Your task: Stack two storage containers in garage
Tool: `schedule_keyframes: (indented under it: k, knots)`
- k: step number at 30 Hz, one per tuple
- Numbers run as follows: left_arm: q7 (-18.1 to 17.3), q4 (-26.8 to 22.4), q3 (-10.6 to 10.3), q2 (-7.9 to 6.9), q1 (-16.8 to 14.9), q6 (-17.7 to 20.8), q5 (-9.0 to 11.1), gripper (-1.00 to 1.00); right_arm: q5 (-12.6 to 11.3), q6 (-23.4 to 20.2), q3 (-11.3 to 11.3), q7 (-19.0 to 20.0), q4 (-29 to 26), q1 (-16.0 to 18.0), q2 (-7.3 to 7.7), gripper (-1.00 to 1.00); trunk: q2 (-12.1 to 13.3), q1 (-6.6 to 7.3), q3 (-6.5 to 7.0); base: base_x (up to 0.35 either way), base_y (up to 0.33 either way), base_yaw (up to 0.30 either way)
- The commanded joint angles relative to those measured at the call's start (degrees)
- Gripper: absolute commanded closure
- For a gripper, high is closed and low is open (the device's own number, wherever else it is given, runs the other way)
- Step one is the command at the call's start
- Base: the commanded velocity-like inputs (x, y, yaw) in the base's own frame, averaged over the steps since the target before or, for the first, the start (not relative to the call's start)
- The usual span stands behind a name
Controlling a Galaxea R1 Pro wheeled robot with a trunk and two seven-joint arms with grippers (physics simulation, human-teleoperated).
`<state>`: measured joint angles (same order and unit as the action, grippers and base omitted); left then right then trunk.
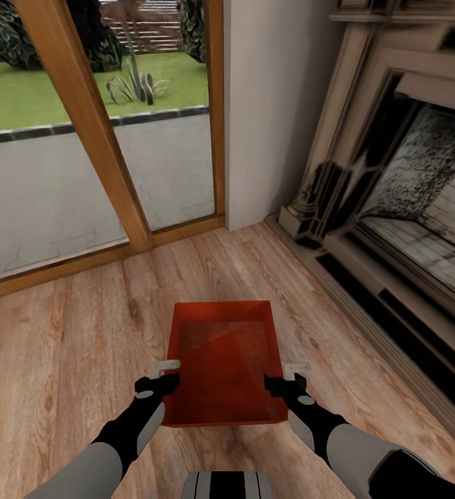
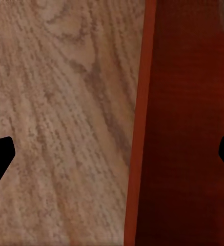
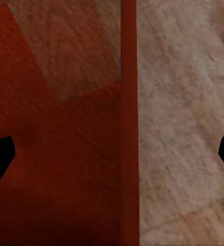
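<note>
**Orange-red bin straddled at both side walls, not yet gripped**

From the head view, one storage container (image 1: 226,360) sits on the wood-plank floor (image 1: 68,346) of the living room, between the glass door (image 1: 96,125) and the fireplace (image 1: 394,180). The left pincer (image 1: 164,375) and the right pincer (image 1: 288,378) hover at its two side walls near the close end. I'd worry about the lift: the walls look thin and plain, so a shallow or uneven pinch could let the bin tilt or slip out on one side. Holding it so near one end may also make the far end sag.

Through the left wrist view, the left pincer (image 2: 112,156) stands wide, one fingertip over bare floor, the other over the bin's inside, with the wall's rim (image 2: 137,154) between them. I see no contact.

The right wrist view mirrors that: the right pincer (image 3: 112,156) is spread wide astride the rim (image 3: 128,128), touching nothing as far as I can tell.
</note>
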<state>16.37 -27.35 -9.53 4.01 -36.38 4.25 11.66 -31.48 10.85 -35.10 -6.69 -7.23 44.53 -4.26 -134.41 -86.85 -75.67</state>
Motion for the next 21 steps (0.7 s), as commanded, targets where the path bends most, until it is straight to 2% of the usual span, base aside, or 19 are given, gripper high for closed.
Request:
schedule_keyframes:
  k: [1, 19, 21]
  knots:
    - [0.5, -0.1, -0.5, -0.06, 0.0, 0.3, 0.6, -1.00, -0.4, 0.2, -0.5, -0.3, 0.0, 0.0, -0.01, -1.00, 0.0, 0.01, -0.04, 0.000, 0.000, 0.000]
    - [0.5, 0.1, -0.7, 0.26, 0.0, 0.5, 0.2, -1.00, -0.4, 0.3, -0.5, -0.2, 0.0, 0.0, -0.01, -1.00, 0.0, 0.01, -0.04, 0.000, 0.000, 0.000]
    - [0.4, 0.4, -0.3, -0.23, 0.0, 0.4, 0.4, -1.00, -0.2, 0.1, -0.5, -0.3, 0.0, 0.0, -0.40, -1.00, 0.0, 0.01, -0.04, 0.000, 0.000, 0.000]
